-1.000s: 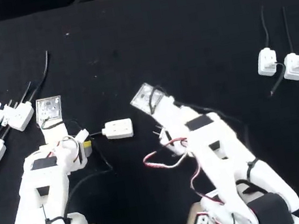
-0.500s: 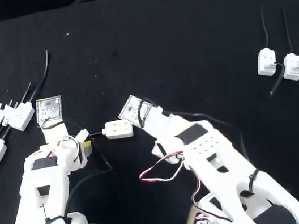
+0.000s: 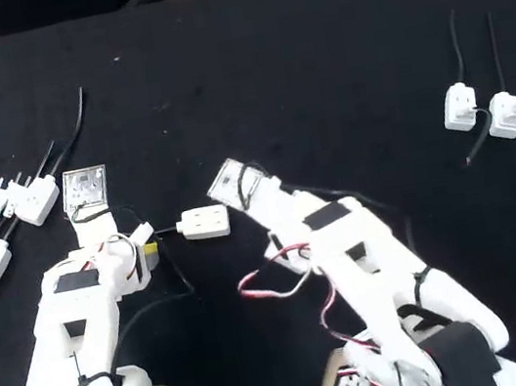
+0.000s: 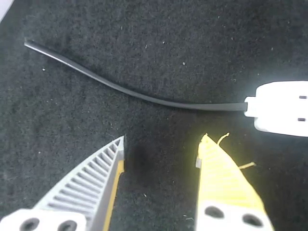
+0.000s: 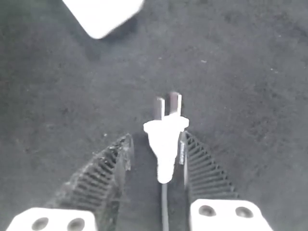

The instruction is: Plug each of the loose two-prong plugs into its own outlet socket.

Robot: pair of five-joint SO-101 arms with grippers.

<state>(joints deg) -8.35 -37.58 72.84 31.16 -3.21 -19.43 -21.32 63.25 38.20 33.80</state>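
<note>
The right pincer (image 5: 156,136) is partly open around a small white two-prong plug (image 5: 165,137). The plug rests against 1 ribbed black finger (image 5: 204,168) and a dark gap separates it from the other, so it is framed rather than clamped. Whether it is lifted off the black cloth table (image 3: 316,64) I cannot tell. Its 2 metal prongs point forward, away from the pincer's palm, and its thin cord (image 5: 164,211) runs back between the fingers. Ahead of the fingertips and off to one side lies a blurred white shape, probably the white rectangular outlet socket (image 4: 281,108). The left pincer (image 4: 162,139) is wide open and holds nothing. The socket lies just beyond its yellow finger (image 4: 221,173), apart from it, and a thin black cable (image 4: 120,89) runs from the socket across in front of both tips. From above, the socket sits between the 2 pincers. Well out beyond the left pincer lies a cluster of white plugs and blocks (image 3: 16,199). Well out beyond the right one sit 2 white blocks with black cords (image 3: 462,106).
</note>
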